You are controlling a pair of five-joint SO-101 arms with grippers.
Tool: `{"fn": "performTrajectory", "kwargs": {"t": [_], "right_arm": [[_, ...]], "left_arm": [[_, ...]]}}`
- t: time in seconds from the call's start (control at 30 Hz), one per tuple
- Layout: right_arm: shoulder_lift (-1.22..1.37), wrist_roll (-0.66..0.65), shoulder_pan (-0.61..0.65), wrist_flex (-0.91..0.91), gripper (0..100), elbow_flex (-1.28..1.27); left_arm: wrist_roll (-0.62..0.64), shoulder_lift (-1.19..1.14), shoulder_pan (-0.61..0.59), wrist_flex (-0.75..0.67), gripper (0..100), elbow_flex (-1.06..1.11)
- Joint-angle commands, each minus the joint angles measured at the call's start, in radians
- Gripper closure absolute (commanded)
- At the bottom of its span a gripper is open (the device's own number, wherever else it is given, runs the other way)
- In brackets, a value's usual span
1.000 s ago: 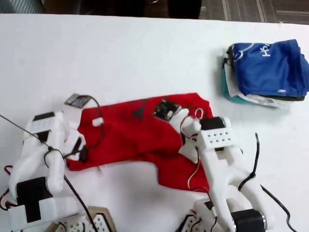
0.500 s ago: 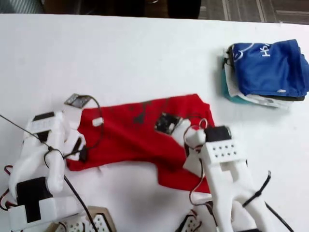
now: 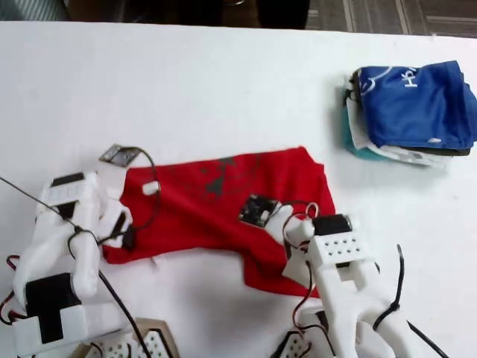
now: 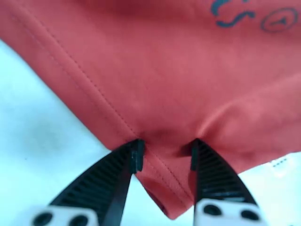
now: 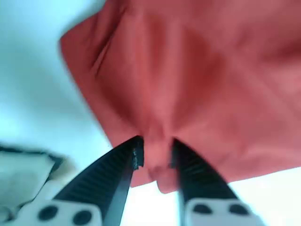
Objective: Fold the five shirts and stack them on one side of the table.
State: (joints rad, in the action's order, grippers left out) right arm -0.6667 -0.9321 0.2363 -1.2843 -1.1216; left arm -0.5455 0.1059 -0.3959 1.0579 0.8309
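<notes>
High view: the red shirt [image 3: 209, 205] lies spread across the near middle of the white table [image 3: 223, 82], its long side running left to right, with a dark print facing up. The left arm stands at the shirt's left end and the right arm at its near right corner.

Left wrist view: the left gripper [image 4: 164, 153] pinches the stitched hem at a corner of the shirt, with cloth bunched between the two black fingers.

Right wrist view: the right gripper [image 5: 156, 151] is clamped on a puckered fold at the shirt's edge, its fingers nearly together with red cloth between them.

Edges and room: the shirt's far edge is wavy and its near edge is stepped, with a lobe reaching toward the right arm. Bare tabletop lies beyond the shirt on the far side and to the far left. The stack of folded shirts [image 3: 410, 112], a blue one on top, sits at the far right near the table's edge, well apart from the red shirt.

Hidden: in the high view each arm's wrist covers its fingertips and the gripped cloth. The lower layers of the stack show as thin edges, and their number cannot be told.
</notes>
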Motion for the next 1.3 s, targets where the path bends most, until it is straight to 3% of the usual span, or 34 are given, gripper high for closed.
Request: {"fn": "performTrajectory", "kwargs": {"t": [0.0, 0.13, 0.23, 0.4, 0.77, 0.97, 1.17, 1.27], "right_arm": [[-0.035, 0.000, -0.010, -0.143, 79.2, 0.127], [-0.035, 0.000, -0.015, -0.245, 80.0, 0.307], [-0.022, 0.017, -0.008, -0.162, 80.1, 0.348], [-0.022, 0.115, 0.027, 0.050, 80.1, 0.149], [-0.024, 0.126, 0.231, 0.157, 80.0, -0.089], [-0.035, 0.124, 0.255, 0.147, 79.9, -0.060], [-0.033, 0.115, 0.262, -0.004, 79.8, 0.006], [-0.024, 0.046, 0.262, -0.013, 79.8, -0.008]], "left_arm": [[0.012, 0.000, 0.009, -0.068, 81, -0.004], [0.012, 0.000, 0.009, -0.068, 81, -0.004], [0.012, 0.000, 0.009, -0.068, 81, -0.004], [0.012, 0.000, 0.009, -0.068, 81, -0.004], [0.011, 0.000, 0.009, -0.068, 81, -0.004], [0.011, 0.000, 0.009, -0.068, 81, -0.004], [0.011, 0.000, 0.009, -0.068, 81, -0.004], [0.011, 0.000, 0.009, -0.068, 81, -0.004]]}}
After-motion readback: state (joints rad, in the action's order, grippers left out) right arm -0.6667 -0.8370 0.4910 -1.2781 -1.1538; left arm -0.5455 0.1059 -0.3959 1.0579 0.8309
